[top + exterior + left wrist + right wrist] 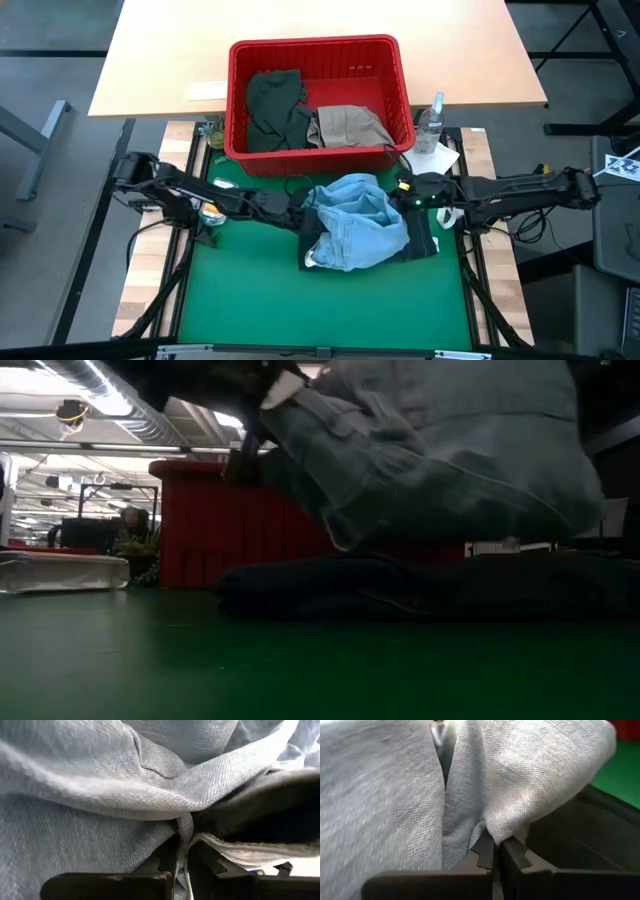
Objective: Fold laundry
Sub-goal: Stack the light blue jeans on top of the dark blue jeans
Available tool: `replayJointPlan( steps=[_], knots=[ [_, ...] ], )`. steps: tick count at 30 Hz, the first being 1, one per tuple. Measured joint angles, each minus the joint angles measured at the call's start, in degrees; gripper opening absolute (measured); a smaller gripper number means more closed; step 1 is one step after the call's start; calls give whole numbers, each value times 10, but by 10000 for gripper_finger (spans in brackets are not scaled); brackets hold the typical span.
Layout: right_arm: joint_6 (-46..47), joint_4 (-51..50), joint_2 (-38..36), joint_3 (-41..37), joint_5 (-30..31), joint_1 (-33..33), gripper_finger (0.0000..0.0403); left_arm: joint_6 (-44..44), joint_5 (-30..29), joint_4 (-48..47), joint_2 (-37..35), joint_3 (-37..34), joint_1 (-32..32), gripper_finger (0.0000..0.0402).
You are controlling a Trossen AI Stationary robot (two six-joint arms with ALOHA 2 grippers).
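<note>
Denim point(358, 225) hangs bunched between us above the dark jeans point(425, 243) on the green mat point(250, 300). Our left gripper point(182, 851) and right gripper point(496, 851) each pinch its cloth. We should draw apart evenly, keeping both pinches firm, before lowering.
</note>
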Motion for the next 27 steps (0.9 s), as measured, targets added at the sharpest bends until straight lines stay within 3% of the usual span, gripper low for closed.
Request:
replayJointPlan(
  steps=[7, 14, 27],
  knots=[
    [17, -105, -3, 0, 23, 43, 9, 20, 31, -30, 44, 15, 6, 21],
    [3, -222, -2, 0, 70, 49, 9, 78, -3, -107, 47, 16, 19, 24],
    [-37, -260, -1, 0, 59, 48, 29, 219, -16, -116, 47, 15, 34, 102]
  ],
)
